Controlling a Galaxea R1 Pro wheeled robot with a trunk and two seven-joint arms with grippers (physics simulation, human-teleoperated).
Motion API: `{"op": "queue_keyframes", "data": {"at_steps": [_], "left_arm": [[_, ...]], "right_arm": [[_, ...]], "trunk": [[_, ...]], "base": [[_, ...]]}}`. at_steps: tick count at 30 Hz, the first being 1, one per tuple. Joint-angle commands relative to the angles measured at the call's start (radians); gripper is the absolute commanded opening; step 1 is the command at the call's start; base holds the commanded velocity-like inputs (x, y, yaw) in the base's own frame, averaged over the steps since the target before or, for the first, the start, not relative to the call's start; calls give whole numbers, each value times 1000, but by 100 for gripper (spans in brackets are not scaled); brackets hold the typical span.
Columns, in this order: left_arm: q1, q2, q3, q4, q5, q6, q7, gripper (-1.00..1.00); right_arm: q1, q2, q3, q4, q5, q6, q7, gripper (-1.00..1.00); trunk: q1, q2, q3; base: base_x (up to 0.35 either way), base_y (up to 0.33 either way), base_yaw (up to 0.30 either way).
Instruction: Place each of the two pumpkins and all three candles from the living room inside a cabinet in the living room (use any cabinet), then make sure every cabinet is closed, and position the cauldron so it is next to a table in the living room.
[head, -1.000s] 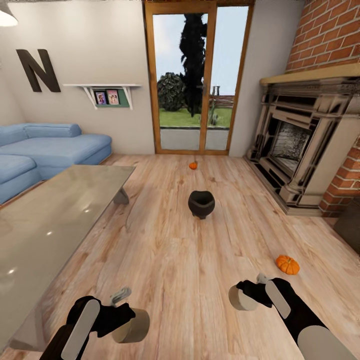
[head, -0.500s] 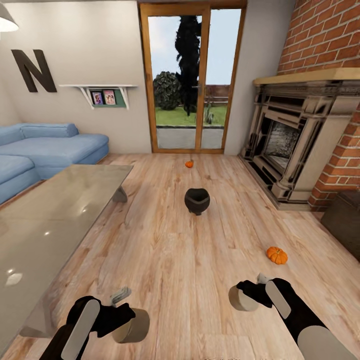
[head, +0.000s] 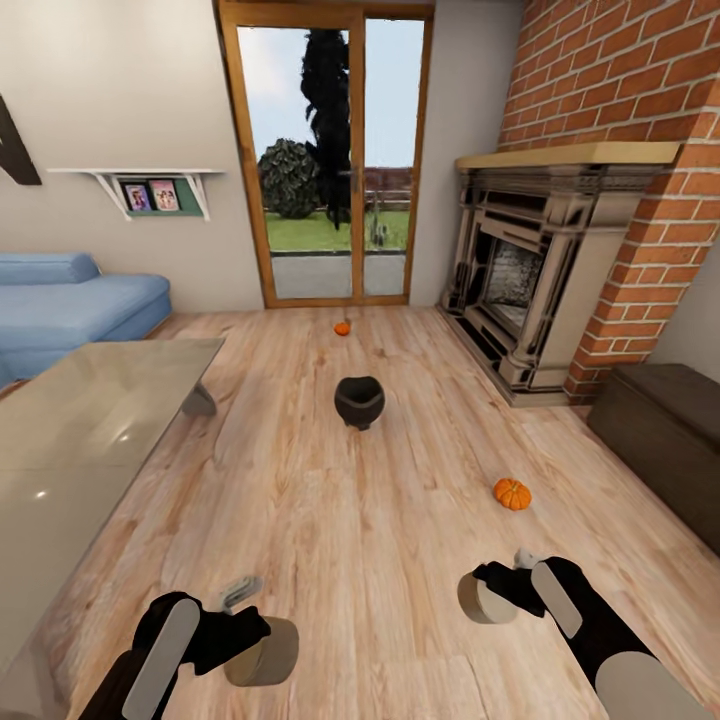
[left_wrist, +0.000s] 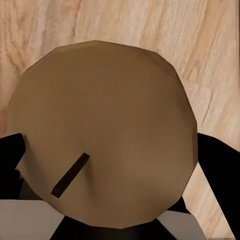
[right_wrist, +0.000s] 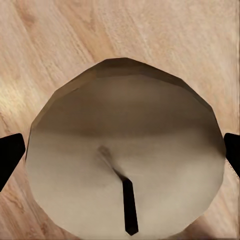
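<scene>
- Now two stubby grey-beige candles are held, one per gripper: the left gripper (head: 262, 648) is clamped on the left candle (head: 264, 652) at 7 o'clock, the right gripper (head: 487, 597) on the right candle (head: 481, 598) at 5 o'clock, wicks facing the wrist cameras.
- Two ribbed orange pumpkins lie on the pale wood floor (head: 330, 520): the near pumpkin (head: 512, 494) at 4 o'clock, the far pumpkin (head: 342, 328) at 12 o'clock by the glass door (head: 318, 160).
- One squat black cauldron (head: 359, 402) stands between them.
- One dark brown cabinet (head: 668, 432) sits at 3 o'clock, beside the brick fireplace (head: 530, 285).
- One glass-topped table (head: 80, 440) lies at 9 o'clock.
</scene>
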Motion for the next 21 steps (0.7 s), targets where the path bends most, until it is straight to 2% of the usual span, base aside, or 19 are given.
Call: {"op": "queue_keyframes", "data": {"at_steps": [1, 10, 21], "left_arm": [[0, 0, 0, 0, 4, -1, 0, -100], [0, -1, 0, 0, 4, -1, -1, -100], [0, -1, 0, 0, 3, -1, 0, -100]], "right_arm": [[0, 0, 0, 0, -2, 0, 0, -100], [0, -1, 0, 1, -3, 0, 0, -100], [0, -1, 0, 1, -3, 1, 0, -100]], "trunk": [[0, 0, 0], [0, 0, -4], [-42, 77, 26]], "base": [[0, 0, -272], [0, 0, -272], [0, 0, -272]]}}
